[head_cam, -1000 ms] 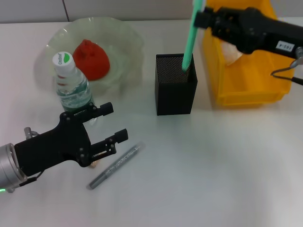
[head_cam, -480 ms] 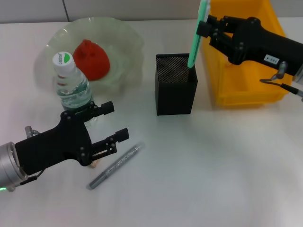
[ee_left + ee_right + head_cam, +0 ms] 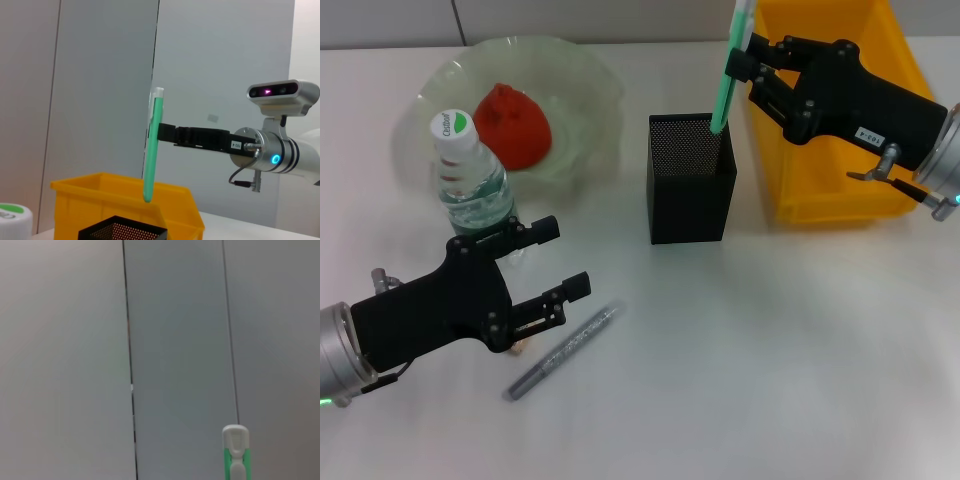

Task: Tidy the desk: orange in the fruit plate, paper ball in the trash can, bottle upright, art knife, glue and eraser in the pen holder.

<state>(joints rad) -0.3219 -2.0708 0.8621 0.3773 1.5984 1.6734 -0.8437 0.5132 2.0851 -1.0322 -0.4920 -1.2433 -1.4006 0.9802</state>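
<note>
**Ana:** Art knife (image 3: 725, 75) first: where is it?

**Ben:** Pinched in the right gripper (image 3: 744, 68), nearly upright, its lower end at the mouth of the pen holder (image 3: 690, 190). The left wrist view shows that end just above the mesh rim, so I judge it not yet released into the cup.

**Ana:** What looks finished?

**Ben:** The orange (image 3: 512, 124) lies in the fruit plate (image 3: 590, 90). The bottle (image 3: 470, 180) stands upright beside the plate, white cap on top. No paper ball shows on the desk (image 3: 770, 350); the right arm hides part of the trash can (image 3: 840, 195), so I cannot tell whether the ball is inside.

**Ana:** And what is left?

**Ben:** The glue (image 3: 563, 350) lies flat on the desk, near the left gripper (image 3: 562, 263). That gripper hovers low in front of the bottle, fingers spread apart and holding nothing. A small tan bit peeks out under it, likely the eraser (image 3: 521, 347), mostly hidden. Both must go into the pen holder once the knife is dropped.

**Ana:** Any writing to read?

**Ben:** The bottle cap carries a green mark with small lettering, too small to make out. A white sticker on the right arm has dark characters, seen upside down in the head view and too small to read for certain.
</note>
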